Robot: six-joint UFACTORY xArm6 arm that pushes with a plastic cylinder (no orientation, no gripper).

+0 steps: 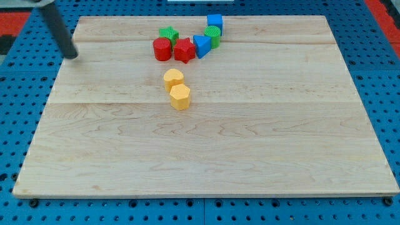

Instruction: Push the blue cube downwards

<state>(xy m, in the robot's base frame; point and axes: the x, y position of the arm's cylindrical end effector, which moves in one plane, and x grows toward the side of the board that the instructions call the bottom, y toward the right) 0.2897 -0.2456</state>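
Observation:
The blue cube sits near the view's top, at the far edge of the wooden board. It touches a green block just below it. My tip is at the board's top left edge, far to the left of the blue cube and apart from every block. The dark rod slants up to the view's top left.
A cluster lies left of the blue cube: a blue triangular block, a red star block, a red cylinder and a green star block. Two yellow blocks lie below the cluster. Blue pegboard surrounds the board.

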